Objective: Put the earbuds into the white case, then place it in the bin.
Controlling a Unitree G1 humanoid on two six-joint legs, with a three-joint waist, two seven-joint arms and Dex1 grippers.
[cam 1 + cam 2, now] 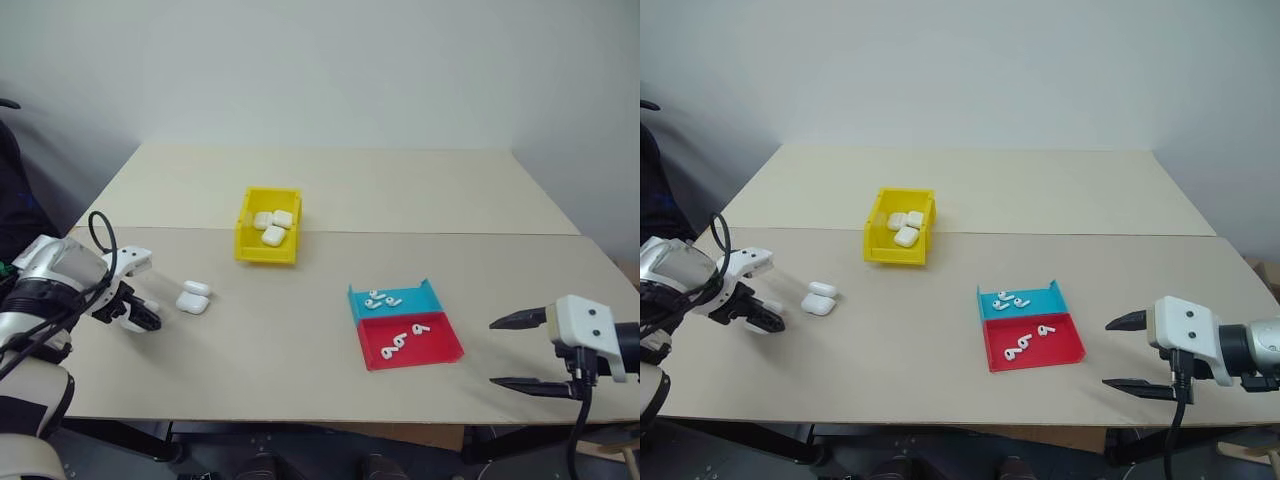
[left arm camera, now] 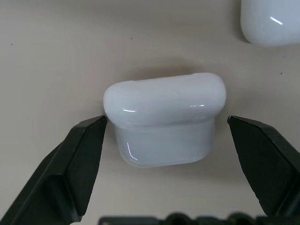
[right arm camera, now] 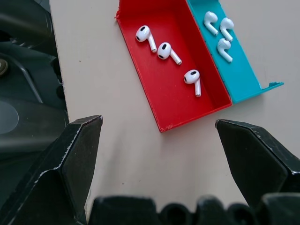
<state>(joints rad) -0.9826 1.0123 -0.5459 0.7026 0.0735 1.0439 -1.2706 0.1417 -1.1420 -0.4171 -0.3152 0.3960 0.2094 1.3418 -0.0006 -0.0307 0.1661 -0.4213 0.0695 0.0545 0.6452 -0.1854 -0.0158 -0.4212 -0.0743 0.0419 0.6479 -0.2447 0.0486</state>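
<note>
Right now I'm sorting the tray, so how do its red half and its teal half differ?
The red half is wider than the teal half. The red half's earbuds lie spread in a diagonal row; the teal half's earbuds sit bunched at one end. Both hold three white earbuds.

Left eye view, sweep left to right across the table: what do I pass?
Left gripper, jaws open → two white cases on the table → yellow bin holding three cases → teal-and-red tray with earbuds → right gripper, jaws open.
</note>
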